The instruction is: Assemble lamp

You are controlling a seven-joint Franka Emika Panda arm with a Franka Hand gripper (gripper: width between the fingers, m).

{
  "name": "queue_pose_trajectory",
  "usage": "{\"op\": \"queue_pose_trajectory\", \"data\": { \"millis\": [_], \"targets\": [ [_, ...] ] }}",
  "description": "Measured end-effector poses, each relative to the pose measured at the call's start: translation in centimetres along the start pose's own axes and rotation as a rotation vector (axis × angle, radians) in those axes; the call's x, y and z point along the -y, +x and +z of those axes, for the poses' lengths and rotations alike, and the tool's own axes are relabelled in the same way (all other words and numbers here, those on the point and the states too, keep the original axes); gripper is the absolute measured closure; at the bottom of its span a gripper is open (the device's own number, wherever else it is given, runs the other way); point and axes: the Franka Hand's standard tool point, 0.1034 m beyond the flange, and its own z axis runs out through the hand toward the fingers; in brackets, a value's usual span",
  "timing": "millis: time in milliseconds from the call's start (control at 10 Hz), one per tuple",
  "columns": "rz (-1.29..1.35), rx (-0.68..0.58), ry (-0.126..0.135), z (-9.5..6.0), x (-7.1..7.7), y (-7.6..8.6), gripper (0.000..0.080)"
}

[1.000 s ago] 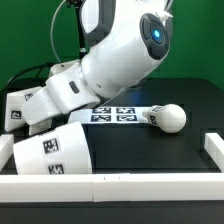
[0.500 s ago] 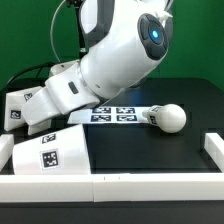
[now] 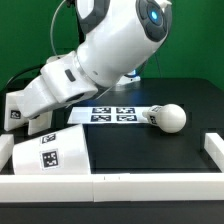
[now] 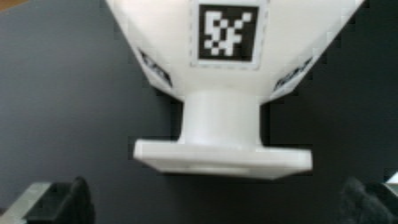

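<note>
Hovering over the base (image 4: 222, 90), lying at the exterior view's left near the shade (image 3: 55, 150), the gripper (image 4: 221, 200) is being held spread w/ nothing pinched; jaws are prob. best being centred on the base's narrow neck before closing.

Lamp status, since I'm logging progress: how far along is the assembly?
Done: nothing looks joined yet. The bulb lies loose by the marker board, and the shade sits apart from it. In hand: the open fingers hover just short of the base, gripping nothing. Left: grasp the base, then presumably fit bulb and shade.
</note>
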Motion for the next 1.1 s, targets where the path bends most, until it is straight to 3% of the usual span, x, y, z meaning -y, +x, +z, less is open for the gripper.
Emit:
{"op": "queue_pose_trajectory", "data": {
  "millis": [200,400,800,1100],
  "targets": [
    [0.092,-0.065,0.012,3.1,2.2,0.2,0.0101],
    [0.132,-0.059,0.064,4.4,2.7,-0.3,0.0101],
    [0.125,-0.063,0.058,4.1,2.7,0.0,0.0101],
    [0.132,-0.042,0.021,1.7,0.4,0.0,0.0101]
  ]
}}
